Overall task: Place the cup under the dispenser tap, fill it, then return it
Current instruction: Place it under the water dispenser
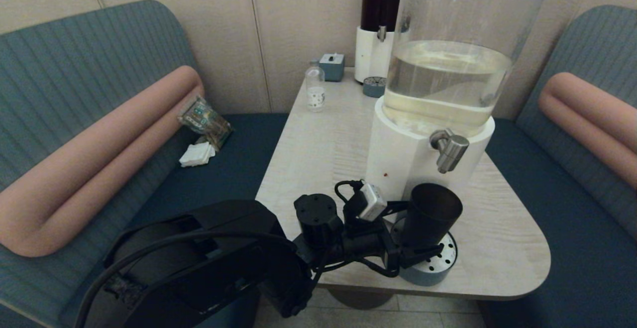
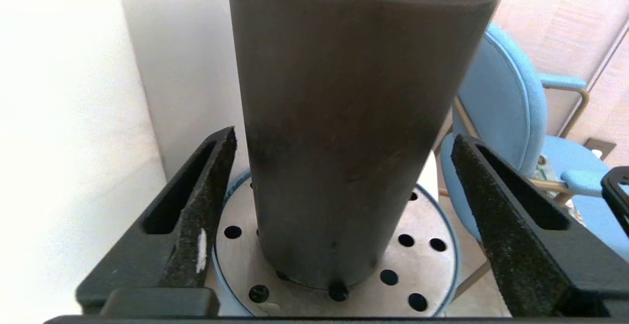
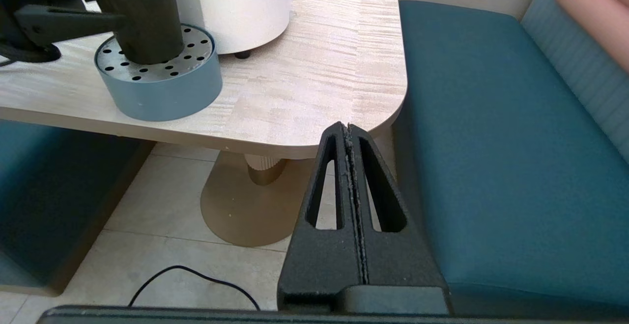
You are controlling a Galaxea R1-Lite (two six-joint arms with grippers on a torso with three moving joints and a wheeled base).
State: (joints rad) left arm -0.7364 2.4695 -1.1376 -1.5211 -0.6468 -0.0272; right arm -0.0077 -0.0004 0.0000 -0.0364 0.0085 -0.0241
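Note:
The dark cup [image 1: 430, 213] stands upright on the round perforated drip tray [image 1: 440, 271], just below and slightly left of the steel dispenser tap [image 1: 449, 150]. My left gripper [image 1: 415, 233] is open around the cup's lower part. In the left wrist view both fingers [image 2: 216, 176] stand apart from the cup [image 2: 344, 93], with a gap on each side. The cup's base rests on the tray [image 2: 427, 235]. My right gripper [image 3: 348, 127] is shut and empty, parked low off the table's near right corner, out of the head view.
The big clear-tank dispenser [image 1: 448, 69] with pale liquid stands on the wooden table [image 1: 318, 144]. At the back are a dark-liquid dispenser [image 1: 379, 14], a small clear bottle [image 1: 315, 89] and a blue box [image 1: 332, 65]. Teal benches flank the table.

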